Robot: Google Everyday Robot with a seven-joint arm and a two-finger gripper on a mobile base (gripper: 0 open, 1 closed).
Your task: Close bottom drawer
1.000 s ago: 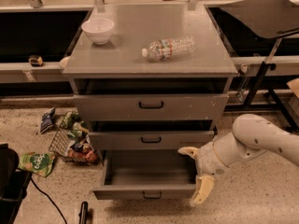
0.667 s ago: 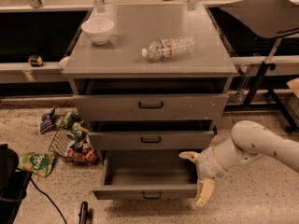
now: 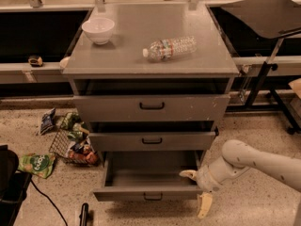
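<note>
Camera view, looking down on the front of a grey cabinet point(image 3: 150, 62). Bottom drawer point(image 3: 141, 180) stands pulled well out, its deep box exposed and its low front, with a small black handle, nearest the viewer. It projects far past the middle drawer point(image 3: 151, 141) and the top drawer point(image 3: 150, 108), which both sit much nearer the frame. Task is judged not yet done: the front has to travel back toward the cabinet by most of the box's length.

Arm point(image 3: 263, 161) enters from the right edge, low over the floor, and places the gripper point(image 3: 196, 190) at the right end of the bottom drawer's front. Claw is spread apart: both pale fingers are still outside the box, above and in front of the drawer, and the panel's end does not lie between them. Whether either finger touches the panel cannot be told. Contact at the corner rather than at the central handle may skew the drawer on its runners, so a straight push parallel to the sides seems called for.

Bowl point(image 3: 98, 30) and bottle point(image 3: 170, 48), the latter on its side, rest on the cabinet top, out of the drawer's path. Basket point(image 3: 70, 145) of packets sits on the floor left of the cabinet, near the drawer but apart from it.
</note>
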